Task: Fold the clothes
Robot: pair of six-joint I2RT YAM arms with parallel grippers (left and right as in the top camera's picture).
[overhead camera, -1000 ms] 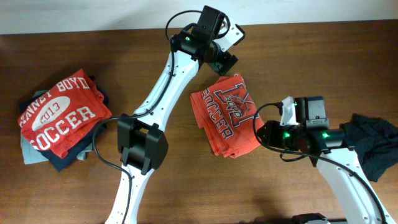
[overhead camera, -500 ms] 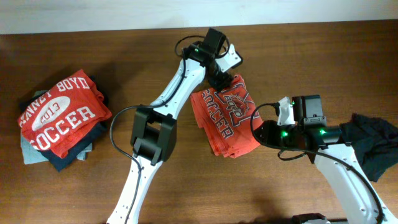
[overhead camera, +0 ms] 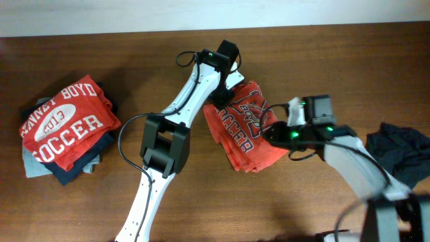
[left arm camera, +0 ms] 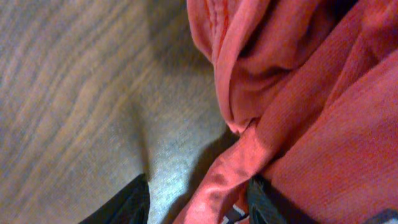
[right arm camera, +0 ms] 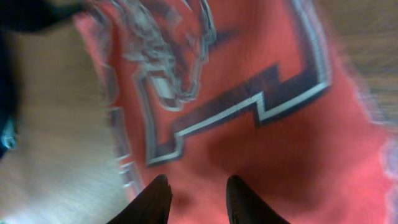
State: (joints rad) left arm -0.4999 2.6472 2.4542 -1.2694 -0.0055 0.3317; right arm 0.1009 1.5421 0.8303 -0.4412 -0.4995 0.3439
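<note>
Overhead: a red tee [overhead camera: 245, 131] with dark, white-edged lettering lies mid-desk, a folded oblong whose long axis runs far to near, tilted a little. The left pincer [overhead camera: 227, 93] sits at its far-left corner. The right pincer [overhead camera: 269, 131] comes in from the right, over the tee's right edge about halfway along. A stack [overhead camera: 64, 128] topped by another SOCCER tee sits well apart at the left of the desk [overhead camera: 336, 54], and a dark heap [overhead camera: 403, 151] lies at the right. The left arm is nearer the far edge, so a fold along the long axis would likely start from there.

Left wrist: the left pincer [left arm camera: 199, 202] straddles a rolled edge [left arm camera: 249, 143] of the red tee, which runs up and away between the fingertips [left arm camera: 134, 202]. Bare desk shows between the left tip and the cloth, so it stands part-open and is not clamped.

Right wrist: the right pincer [right arm camera: 198, 199] is narrow, its tips low over the printed front, which spreads away ahead of them. Red cloth fills the gap, but whether it is pinched cannot be told.
</note>
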